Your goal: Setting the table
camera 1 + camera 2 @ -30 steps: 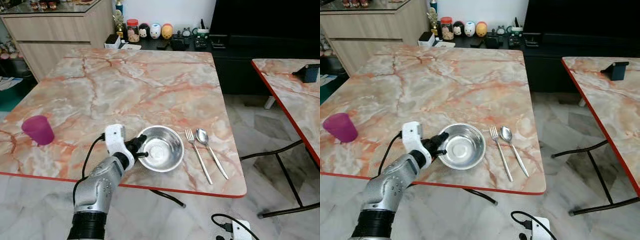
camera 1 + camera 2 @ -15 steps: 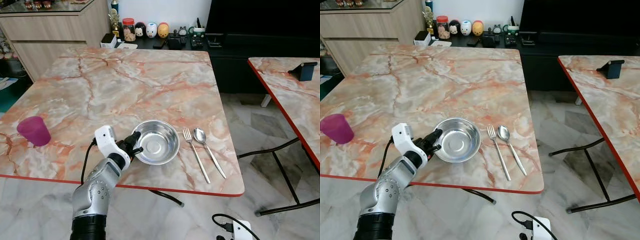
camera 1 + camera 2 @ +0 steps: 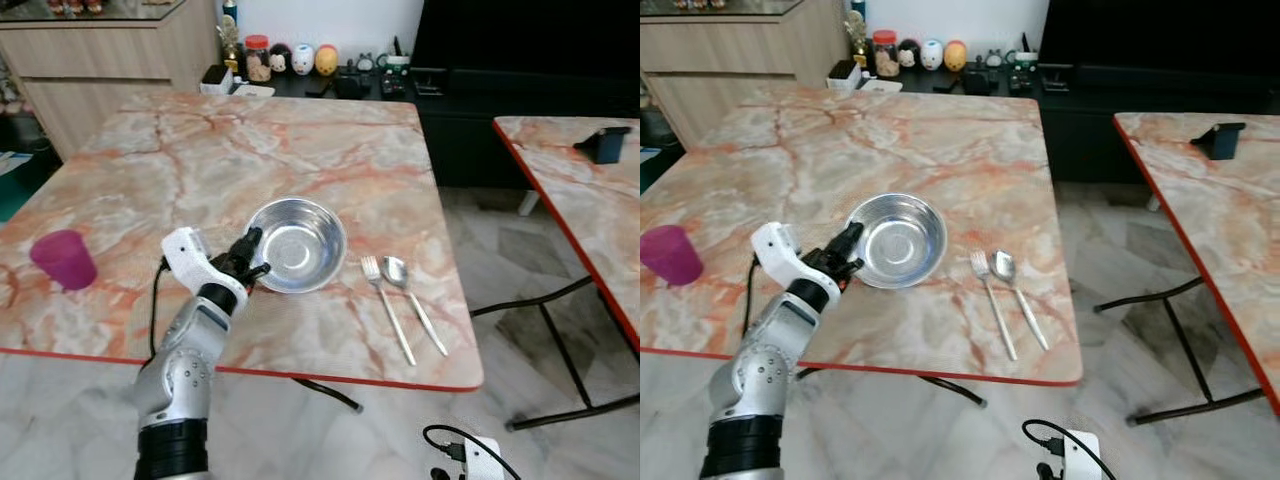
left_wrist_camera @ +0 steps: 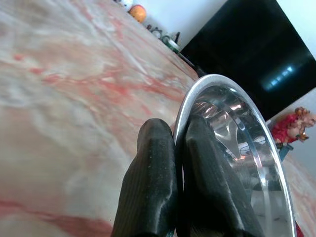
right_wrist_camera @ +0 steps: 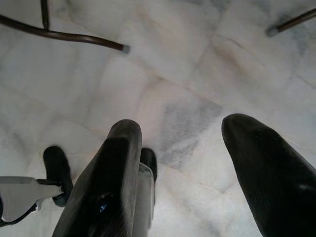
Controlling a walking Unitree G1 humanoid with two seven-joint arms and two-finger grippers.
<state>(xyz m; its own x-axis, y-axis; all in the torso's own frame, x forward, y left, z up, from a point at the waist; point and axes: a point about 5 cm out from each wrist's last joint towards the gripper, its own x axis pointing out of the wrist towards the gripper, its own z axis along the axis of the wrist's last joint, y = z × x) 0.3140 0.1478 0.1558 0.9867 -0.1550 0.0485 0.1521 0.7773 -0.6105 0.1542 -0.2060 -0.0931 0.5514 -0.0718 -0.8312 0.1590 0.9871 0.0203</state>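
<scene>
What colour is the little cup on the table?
The cup is purple-pink, clearest in the left eye view.

Second table [image 3: 585, 195] — cut off at the edge.

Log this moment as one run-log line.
left gripper: shut on round steel bowl rim | bowl: held above marble table | steel fork, steel spoon: right of bowl | right gripper: open, idle

Bright, even daylight (head views slightly soft), faint table shadows.
</scene>
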